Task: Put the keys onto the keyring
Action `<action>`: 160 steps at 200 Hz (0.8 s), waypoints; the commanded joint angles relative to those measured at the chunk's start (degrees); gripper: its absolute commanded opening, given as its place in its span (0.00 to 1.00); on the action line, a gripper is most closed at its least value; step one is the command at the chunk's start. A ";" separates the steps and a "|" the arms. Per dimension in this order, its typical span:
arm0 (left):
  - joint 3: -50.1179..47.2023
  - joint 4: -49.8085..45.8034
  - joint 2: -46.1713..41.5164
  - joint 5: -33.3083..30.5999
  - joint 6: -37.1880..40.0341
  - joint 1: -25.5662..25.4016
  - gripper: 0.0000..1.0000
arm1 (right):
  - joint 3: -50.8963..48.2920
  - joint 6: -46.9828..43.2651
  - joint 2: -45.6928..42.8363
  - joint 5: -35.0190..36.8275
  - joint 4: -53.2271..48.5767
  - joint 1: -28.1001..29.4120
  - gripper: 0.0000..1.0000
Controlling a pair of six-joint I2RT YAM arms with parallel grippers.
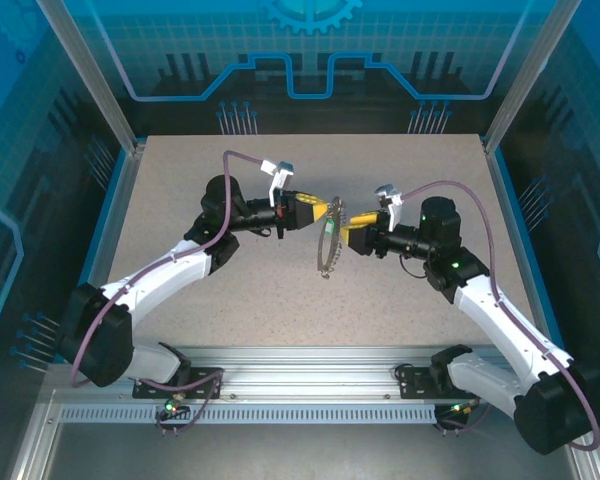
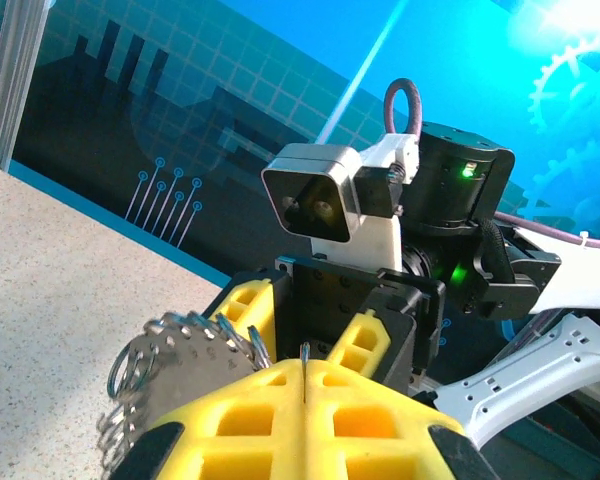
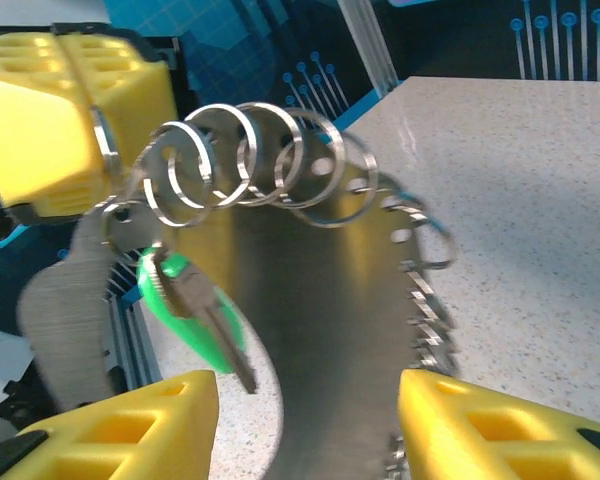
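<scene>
Grey speckled tabletop (image 1: 280, 320), overhead view: both white arms reach inward and meet above its middle.
Overhead, left gripper (image 1: 329, 210): two-finger claw with yellow ribbed plastic fingers, pressed together on the top edge of the keyring.
Overhead, keyring (image 1: 327, 250): large flat dull-grey metal loop fringed with small silvery split rings. It hangs edge-on between the two claws. Whether its lower edge meets the tabletop cannot be told.
Overhead, right gripper (image 1: 347, 238): matching yellow-fingered claw, just beside the keyring at about mid-height. It is about half open.
Left wrist view, left gripper (image 2: 305, 400): fingers closed flush, with a thin wire of one ring caught in the seam between them.
Left wrist view, keyring (image 2: 170, 370): low and left of the closed fingers, grey face and ring fringe showing.
Left wrist view, right gripper (image 2: 308, 325): faces the lens, yellow fingers standing apart with the black palm between.
Left wrist view, silver-grey camera box (image 2: 315, 205): mounted above the right gripper.
Right wrist view, right gripper (image 3: 310, 430): fingers at the lower corners, moderately spread, holding nothing. The keyring runs down between them. The left finger is clear of it; the fringe lies close to the right finger, contact uncertain.
Right wrist view, key (image 3: 205, 315): tiny dark metal key with a bright green plastic tag, hanging from the cluster of rings at the keyring's upper left, just below the left gripper.
Right wrist view, left gripper (image 3: 70, 110): upper left, clamped on one silvery ring.
Right wrist view, grey shape (image 3: 65, 310): beside the key, too blurred to identify.
</scene>
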 commanded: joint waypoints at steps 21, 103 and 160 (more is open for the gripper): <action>0.00 3.37 -1.28 -0.31 -1.23 -0.10 0.00 | -0.66 -0.48 -0.85 0.32 4.49 3.29 0.52; 0.19 3.08 -1.79 -0.18 -1.58 -0.14 0.00 | 2.03 -0.93 3.13 1.41 6.12 6.72 0.51; -0.43 3.45 -2.25 -0.63 -1.54 -0.13 0.00 | 3.75 -1.20 5.47 1.68 6.73 8.60 0.43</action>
